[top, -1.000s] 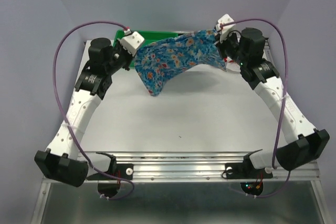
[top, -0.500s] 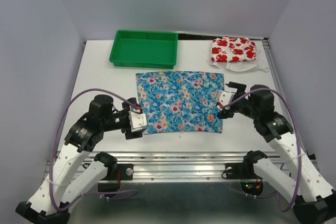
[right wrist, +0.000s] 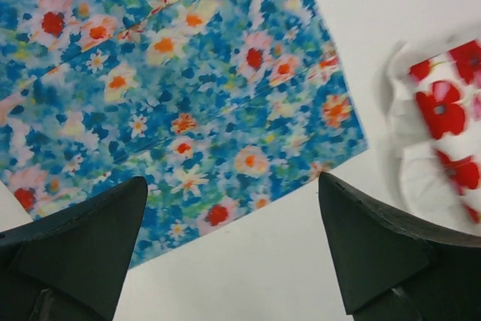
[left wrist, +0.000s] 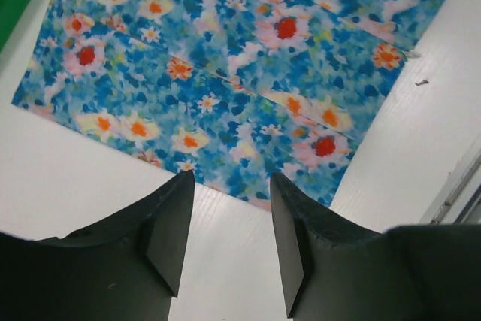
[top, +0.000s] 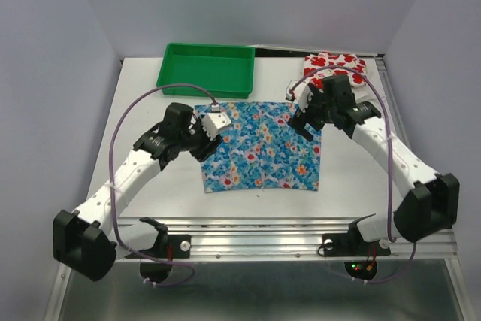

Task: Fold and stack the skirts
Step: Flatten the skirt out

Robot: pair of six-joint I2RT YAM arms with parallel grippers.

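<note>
We note left end effector [top: 214, 124] and right end effector [top: 297, 115] open and empty; limp blue skirt [top: 259, 148] probably needs corner pinches.

Overhead from behind, wrist views close downward, sharing blue skirt [top: 259, 155]

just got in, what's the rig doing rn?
Skirt folding, early on. The blue floral cloth skirt lies spread flat in the middle of the white table, with no fold visible yet. The left end effector and right end effector hover open and empty at its left and right edges, towards the far corners. The white cloth skirt with red flowers sits folded at the far right, and the green plastic tray is at the far side.
</note>
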